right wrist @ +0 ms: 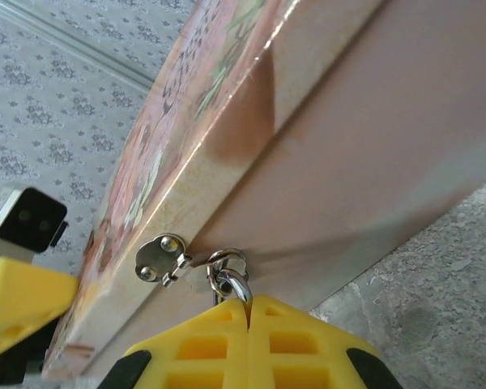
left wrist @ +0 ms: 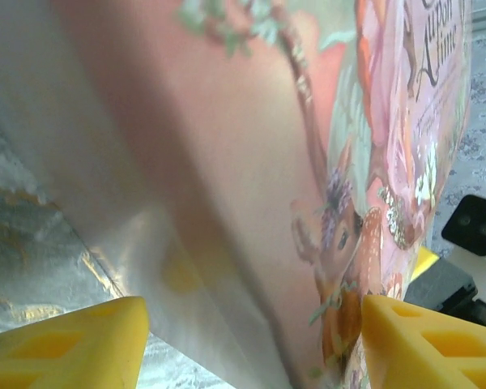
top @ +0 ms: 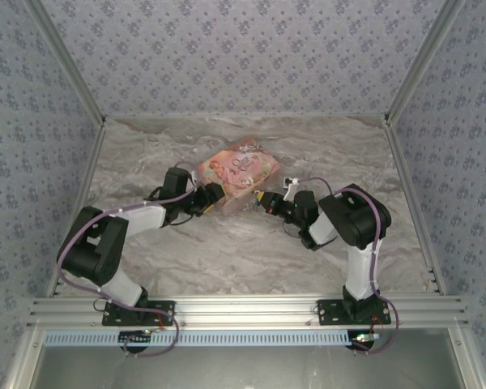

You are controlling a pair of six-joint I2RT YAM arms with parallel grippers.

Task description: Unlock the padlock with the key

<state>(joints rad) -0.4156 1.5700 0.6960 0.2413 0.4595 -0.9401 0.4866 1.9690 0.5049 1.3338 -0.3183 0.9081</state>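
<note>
The pink illustrated box (top: 241, 172) lies mid-table, tilted. A silver hasp plate (right wrist: 158, 258) and ring sit on its side wall (right wrist: 348, 146). The padlock's thin silver shackle (right wrist: 236, 284) hooks through that ring and disappears between the yellow fingers of my right gripper (right wrist: 249, 312), which is shut on it. The padlock's blue body is hidden behind the fingers in the right wrist view. No key is in sight. My left gripper (left wrist: 255, 344) stands open, and its yellow fingers (left wrist: 65, 348) straddle the box's near left end (left wrist: 251, 162). In the top view, the left gripper (top: 213, 197) and right gripper (top: 267, 201) flank the box's front edge.
The marble-patterned tabletop (top: 227, 259) is walled by patterned panels with aluminium posts (top: 409, 81) at the corners. In the right wrist view, a yellow finger (right wrist: 20, 304) of the left gripper shows at the left edge, with a black and white part above it.
</note>
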